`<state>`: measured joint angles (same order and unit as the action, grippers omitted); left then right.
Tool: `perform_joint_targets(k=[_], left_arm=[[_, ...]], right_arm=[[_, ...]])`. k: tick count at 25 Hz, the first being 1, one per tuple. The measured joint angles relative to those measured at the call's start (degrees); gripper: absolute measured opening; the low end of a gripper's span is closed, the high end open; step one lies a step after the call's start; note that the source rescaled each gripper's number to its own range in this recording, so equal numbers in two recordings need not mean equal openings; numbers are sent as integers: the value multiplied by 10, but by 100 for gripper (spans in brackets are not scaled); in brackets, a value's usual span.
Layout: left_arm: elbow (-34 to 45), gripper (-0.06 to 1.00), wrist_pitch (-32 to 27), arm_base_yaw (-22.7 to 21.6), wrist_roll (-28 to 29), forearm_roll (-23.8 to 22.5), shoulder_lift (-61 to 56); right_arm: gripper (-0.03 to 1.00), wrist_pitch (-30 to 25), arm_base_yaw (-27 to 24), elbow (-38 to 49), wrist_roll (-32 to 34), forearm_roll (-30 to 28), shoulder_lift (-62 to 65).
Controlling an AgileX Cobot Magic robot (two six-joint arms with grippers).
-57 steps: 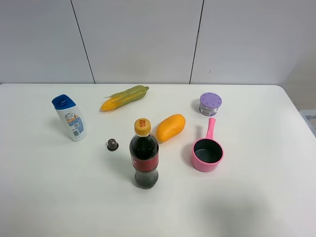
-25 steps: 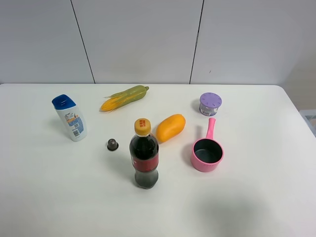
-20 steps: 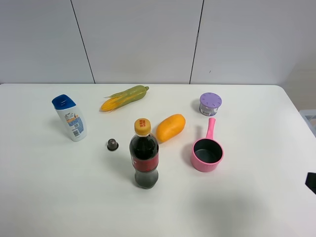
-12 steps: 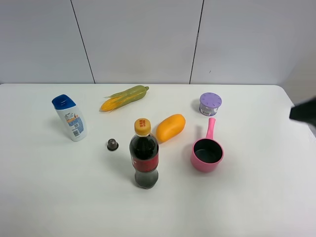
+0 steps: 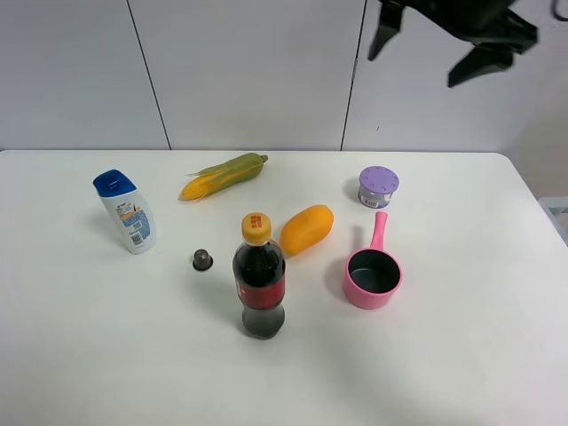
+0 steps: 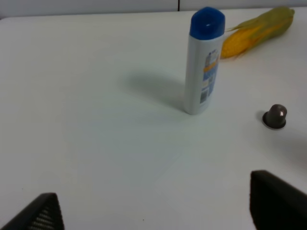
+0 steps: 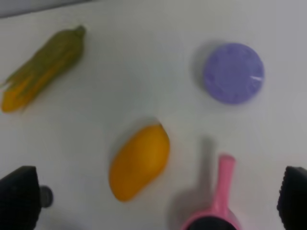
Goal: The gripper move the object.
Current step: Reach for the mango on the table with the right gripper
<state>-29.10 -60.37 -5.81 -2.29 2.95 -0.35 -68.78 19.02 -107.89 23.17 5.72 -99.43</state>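
The orange-yellow mango (image 5: 307, 229) lies on the white table (image 5: 106, 355) near the middle, between the cola bottle and the pink pot. My right gripper (image 5: 417, 64) is a black claw, open and empty, high above the table's back right. In the right wrist view its fingers (image 7: 19, 196) stand wide apart, and the mango (image 7: 140, 162) lies far below between them. My left gripper (image 6: 158, 208) is open and empty, well above the table near the shampoo bottle. It is out of the exterior view.
A cola bottle (image 5: 259, 280) stands in front of the mango. A pink pot (image 5: 373, 275) and a purple-lidded tin (image 5: 378, 186) are to its right. A corn cob (image 5: 224, 176), a shampoo bottle (image 5: 125, 211) and a small dark capsule (image 5: 203, 259) are to its left.
My right arm came in at the right edge of the exterior view and rose to the top, above the table's back right. The objects on the table have not moved.
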Motion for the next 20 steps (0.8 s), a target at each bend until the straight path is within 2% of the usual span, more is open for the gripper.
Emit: perform_joint_targets(k=[4,11,15,20], left_arm=[[0,100,0,0,0,0,0],[0,100,0,0,0,0,0],[0,100,0,0,0,0,0],[0,100,0,0,0,0,0]], right_arm=[[100,0,42,-92,32,2,-105],[100,-10,99,-104,82,3,-203],[98,-9,117,-81,103,6,-213],[95,-9,124,8,116,4,-213]])
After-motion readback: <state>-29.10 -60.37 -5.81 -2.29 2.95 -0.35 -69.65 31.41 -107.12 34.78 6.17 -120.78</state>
